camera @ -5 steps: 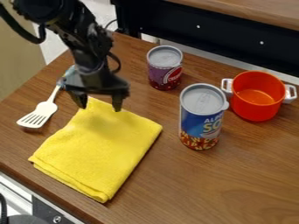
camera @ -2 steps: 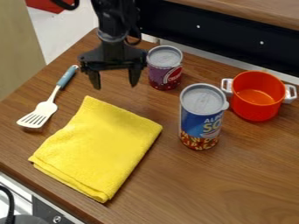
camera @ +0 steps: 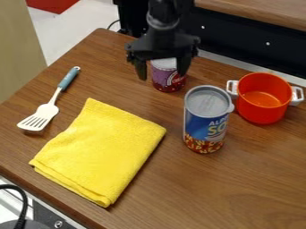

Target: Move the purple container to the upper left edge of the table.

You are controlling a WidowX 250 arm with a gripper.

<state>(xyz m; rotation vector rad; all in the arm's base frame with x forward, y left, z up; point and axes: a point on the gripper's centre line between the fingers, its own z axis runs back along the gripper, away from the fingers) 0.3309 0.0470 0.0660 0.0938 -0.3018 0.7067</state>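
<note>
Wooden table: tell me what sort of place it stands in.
Probably a lab or workshop with a play-kitchen setup: a robot gripper hangs over the table, which holds a toy-like orange pot and a spatula.

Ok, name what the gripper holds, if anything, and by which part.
Nothing: the open gripper hangs over the purple can, one finger visibly apart from it.

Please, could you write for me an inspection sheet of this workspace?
Surface: brown wood-grain table; spills: nothing seen.
Job's things: purple cylindrical can with grey lid, upright near the back edge.
Clutter: folded yellow cloth, white slotted spatula with blue handle, taller blue can with grey lid, orange-red pot with white handles.
Gripper: black two-finger gripper, open, fingers appearing either side of the purple can.
Cables: black cable at lower left.
Surroundings: black panel behind the table.
</note>
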